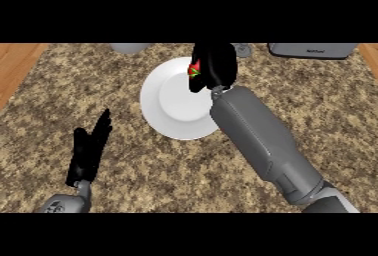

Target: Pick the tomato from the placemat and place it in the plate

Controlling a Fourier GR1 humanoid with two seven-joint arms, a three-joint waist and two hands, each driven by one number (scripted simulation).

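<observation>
1. We see our right hand (214, 64) curled round the tomato (195, 70), a red sliver with green showing beside the fingers.
2. Below those fingers lies the white plate (173, 107).
3. Our left hand (88, 150) rests open.

Plate (173, 107): plain white. Tomato (195, 70): red with green top (mostly hidden). Right hand (214, 67) and left hand (88, 150): black, forearms grey. Counter (148, 175): speckled brown and beige, wood-coloured side edges.
</observation>
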